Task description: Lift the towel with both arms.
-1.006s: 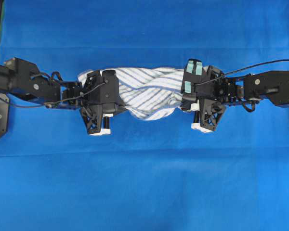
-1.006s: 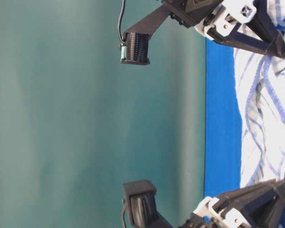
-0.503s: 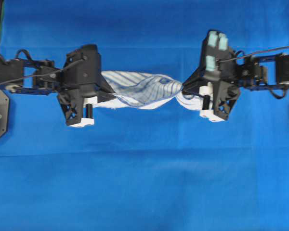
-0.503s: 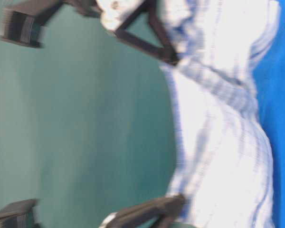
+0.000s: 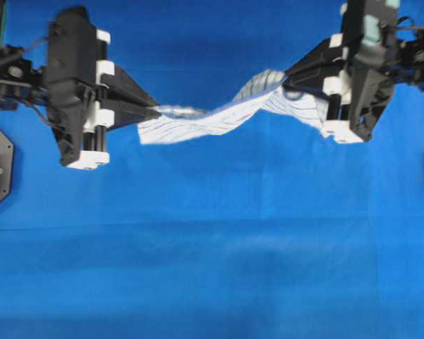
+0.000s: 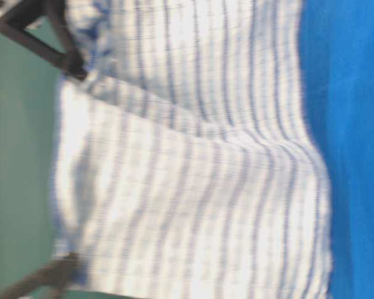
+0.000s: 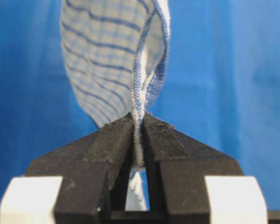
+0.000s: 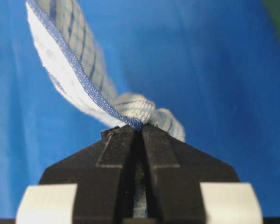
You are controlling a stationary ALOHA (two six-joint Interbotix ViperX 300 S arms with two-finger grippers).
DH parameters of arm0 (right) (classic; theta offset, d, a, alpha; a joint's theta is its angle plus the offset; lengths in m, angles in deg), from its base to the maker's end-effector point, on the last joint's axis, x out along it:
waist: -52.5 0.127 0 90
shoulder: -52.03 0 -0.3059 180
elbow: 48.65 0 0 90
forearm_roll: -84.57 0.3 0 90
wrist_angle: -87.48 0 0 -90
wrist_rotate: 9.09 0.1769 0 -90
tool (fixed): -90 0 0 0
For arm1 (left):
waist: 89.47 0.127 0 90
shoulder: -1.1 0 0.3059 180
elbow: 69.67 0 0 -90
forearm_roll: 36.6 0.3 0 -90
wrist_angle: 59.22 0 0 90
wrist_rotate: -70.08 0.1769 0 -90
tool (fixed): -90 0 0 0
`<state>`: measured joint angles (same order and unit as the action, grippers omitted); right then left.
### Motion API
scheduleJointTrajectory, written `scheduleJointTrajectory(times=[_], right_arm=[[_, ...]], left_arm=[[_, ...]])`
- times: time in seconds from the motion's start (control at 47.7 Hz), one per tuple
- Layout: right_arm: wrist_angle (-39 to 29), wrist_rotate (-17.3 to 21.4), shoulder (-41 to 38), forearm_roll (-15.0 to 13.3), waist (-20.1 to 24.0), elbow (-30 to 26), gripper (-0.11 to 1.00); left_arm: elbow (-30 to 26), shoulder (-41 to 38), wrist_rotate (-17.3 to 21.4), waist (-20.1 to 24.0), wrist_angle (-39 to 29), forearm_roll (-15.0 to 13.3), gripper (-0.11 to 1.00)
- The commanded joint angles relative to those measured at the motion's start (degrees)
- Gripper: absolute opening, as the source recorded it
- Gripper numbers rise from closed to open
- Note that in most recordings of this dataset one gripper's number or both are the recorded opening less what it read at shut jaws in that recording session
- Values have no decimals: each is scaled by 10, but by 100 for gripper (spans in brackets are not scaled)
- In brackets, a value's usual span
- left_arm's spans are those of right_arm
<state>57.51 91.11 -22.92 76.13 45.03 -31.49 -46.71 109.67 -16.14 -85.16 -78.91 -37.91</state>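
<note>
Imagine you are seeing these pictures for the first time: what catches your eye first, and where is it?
The striped towel stands out, stretched in a twisted band across the upper middle of the overhead view, above the blue sheet. At each end a black end effector pinches it: the left end effector and the right end effector, both shut on its hem.

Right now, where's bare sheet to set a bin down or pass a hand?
Free: the whole near half of the blue sheet, below the towel, and the strip above it. Crowded: the band where the towel hangs stretched between the left gripper and right gripper, both pinching its ends.
</note>
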Motion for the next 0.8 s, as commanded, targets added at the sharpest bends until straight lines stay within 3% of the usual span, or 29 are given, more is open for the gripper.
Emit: scheduleJointTrajectory(times=[0.0,0.273,0.776], right_arm=[[-20,-1,18,-11,-1,-43,4],[-72,-3,41,-23,-1,-110,4],[-76,-13,32,-23,-1,-117,4]], left_arm=[[-38,17,1,5,-11,0,4],[-111,40,2,11,-70,0,4],[-120,35,32,11,-82,1,4]])
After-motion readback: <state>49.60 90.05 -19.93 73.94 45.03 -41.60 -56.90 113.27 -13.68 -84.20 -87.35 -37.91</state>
